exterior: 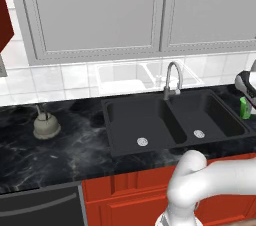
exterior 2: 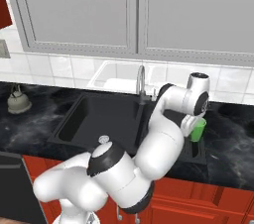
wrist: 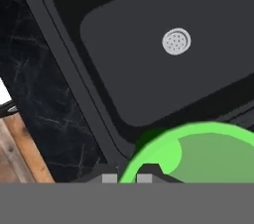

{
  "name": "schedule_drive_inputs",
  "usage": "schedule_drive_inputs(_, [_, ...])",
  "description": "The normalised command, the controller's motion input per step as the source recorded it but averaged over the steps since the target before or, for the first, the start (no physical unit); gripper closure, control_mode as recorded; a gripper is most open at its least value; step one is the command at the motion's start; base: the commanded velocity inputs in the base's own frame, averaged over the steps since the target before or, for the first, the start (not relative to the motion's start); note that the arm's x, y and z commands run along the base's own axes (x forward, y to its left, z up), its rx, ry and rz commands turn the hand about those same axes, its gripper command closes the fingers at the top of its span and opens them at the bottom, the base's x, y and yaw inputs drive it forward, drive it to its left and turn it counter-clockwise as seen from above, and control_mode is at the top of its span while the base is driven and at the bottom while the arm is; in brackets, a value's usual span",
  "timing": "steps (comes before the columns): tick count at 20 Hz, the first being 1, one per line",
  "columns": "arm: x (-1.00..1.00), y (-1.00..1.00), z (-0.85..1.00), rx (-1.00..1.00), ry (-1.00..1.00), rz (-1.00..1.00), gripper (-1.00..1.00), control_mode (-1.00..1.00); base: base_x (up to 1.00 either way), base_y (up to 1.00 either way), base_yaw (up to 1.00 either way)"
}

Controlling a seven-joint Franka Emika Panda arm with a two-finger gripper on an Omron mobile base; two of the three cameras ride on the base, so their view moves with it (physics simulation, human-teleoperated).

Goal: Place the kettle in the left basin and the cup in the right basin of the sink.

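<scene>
The green cup (wrist: pixel 198 156) fills the lower right of the hand view, its rim pinched between my gripper's (wrist: pixel 126 177) two fingertips. It hangs at the right rim of the black sink (exterior: pixel 111 106), by the narrower right basin (exterior: pixel 215 115) with its silver drain (wrist: pixel 176 41). From the base, the cup (exterior: pixel 245 108) (exterior 2: pixel 198 130) sits under my hand at the sink's right end. The wider left basin (exterior: pixel 135 120) lies bare. The beige-grey kettle (exterior: pixel 46 125) (exterior 2: pixel 18 100) stands upright on the counter far left of the sink.
A chrome gooseneck faucet (exterior: pixel 173 77) rises behind the divider between the basins. Black marble counter (exterior: pixel 60 155) runs on both sides of the sink, with red cabinet fronts (exterior: pixel 125 195) below and grey wall cabinets above. My arm's elbow (exterior 2: pixel 163 139) arches over the sink's right part.
</scene>
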Motion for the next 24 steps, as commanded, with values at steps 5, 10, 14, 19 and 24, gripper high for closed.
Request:
schedule_drive_inputs(5, [0.22, 0.58, -0.02, 0.0, 0.0, 0.3, 1.0, -1.0, 0.0, 0.0, 0.0])
schedule_drive_inputs(10, [0.51, 0.46, -0.09, 0.0, 0.0, 0.28, 1.0, -1.0, 0.0, 0.0, 0.0])
schedule_drive_inputs(14, [0.6, 0.43, -0.15, 0.0, 0.0, 0.26, 1.0, -1.0, 0.0, 0.0, 0.0])
schedule_drive_inputs(19, [0.76, 0.11, -0.34, 0.01, -0.03, 0.17, 1.0, -1.0, 0.0, 0.0, 0.0])
schedule_drive_inputs(24, [0.56, -0.05, -0.32, 0.02, -0.05, 0.11, 1.0, -1.0, 0.0, 0.0, 0.0])
